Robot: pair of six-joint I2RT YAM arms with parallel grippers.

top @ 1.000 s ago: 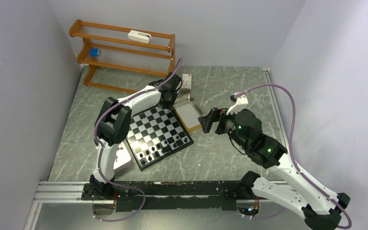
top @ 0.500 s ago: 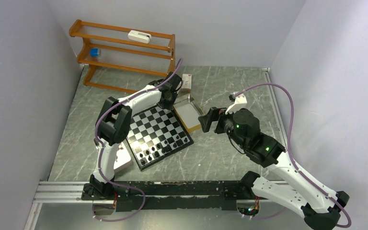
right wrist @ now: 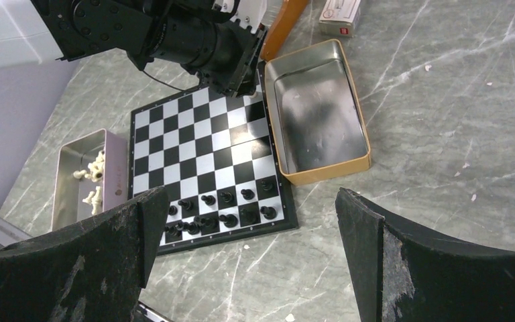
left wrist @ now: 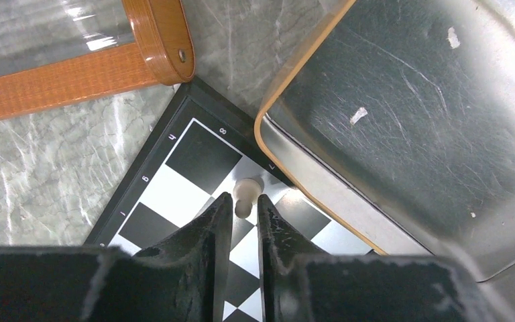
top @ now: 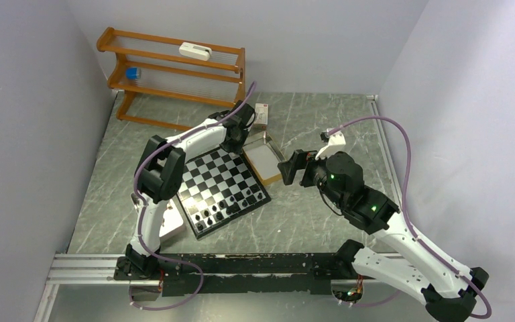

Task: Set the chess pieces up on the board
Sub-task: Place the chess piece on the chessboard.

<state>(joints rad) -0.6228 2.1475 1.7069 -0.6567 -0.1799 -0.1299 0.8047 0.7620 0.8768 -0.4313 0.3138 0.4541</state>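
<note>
Left gripper (left wrist: pixel 244 204) narrow, flanking white pawn (left wrist: pixel 247 190), frame centre. Pawn upright on white square next to board (left wrist: pixel 174 193) corner square. Right gripper (right wrist: pixel 245 201) wide, empty.

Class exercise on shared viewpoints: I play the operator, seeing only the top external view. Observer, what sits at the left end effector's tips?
Observer: A cream-white chess piece stands upright near the board corner, between the slightly parted tips of the left end effector.
Operator: Where are the other cream pieces?
Observer: The other cream pieces sit in a metal tray beside the board, mostly hidden behind the left arm in your view.
</note>
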